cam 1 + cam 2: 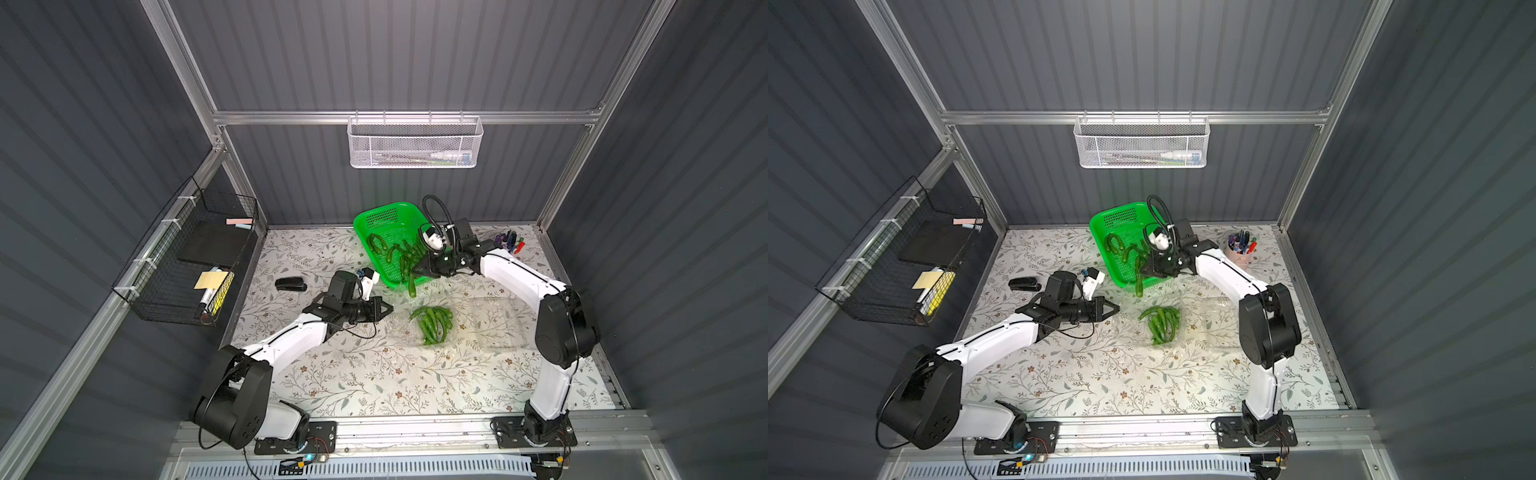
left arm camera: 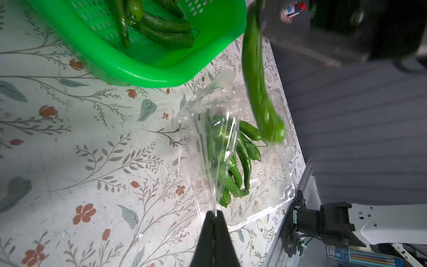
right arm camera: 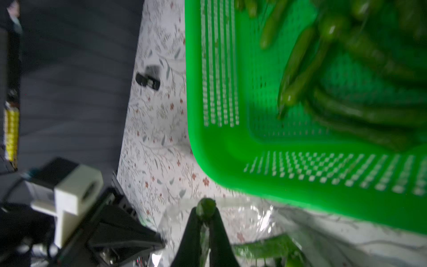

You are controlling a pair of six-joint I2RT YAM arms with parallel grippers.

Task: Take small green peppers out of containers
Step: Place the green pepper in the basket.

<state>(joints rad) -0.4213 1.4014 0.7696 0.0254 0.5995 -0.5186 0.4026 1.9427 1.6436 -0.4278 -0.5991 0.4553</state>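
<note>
Several small green peppers (image 1: 432,324) lie in an opened clear container (image 2: 272,194) at mid-table. My left gripper (image 1: 390,308) is shut on that container's thin clear lid (image 2: 215,129), pinching its edge at the fingertips (image 2: 216,212). My right gripper (image 1: 413,272) is shut on one pepper (image 1: 411,287), which hangs down just outside the near rim of the green basket (image 1: 365,216). In the right wrist view the pepper's end (image 3: 205,207) sits between the jaws. More peppers (image 1: 1133,253) lie in the basket. A second clear container (image 1: 496,322) stands empty to the right.
A black stapler (image 1: 291,285) lies left of the basket. A pen cup (image 1: 1241,251) stands at the back right corner. A black wire rack (image 1: 187,266) hangs on the left wall, and a white mesh basket (image 1: 415,145) hangs on the back wall.
</note>
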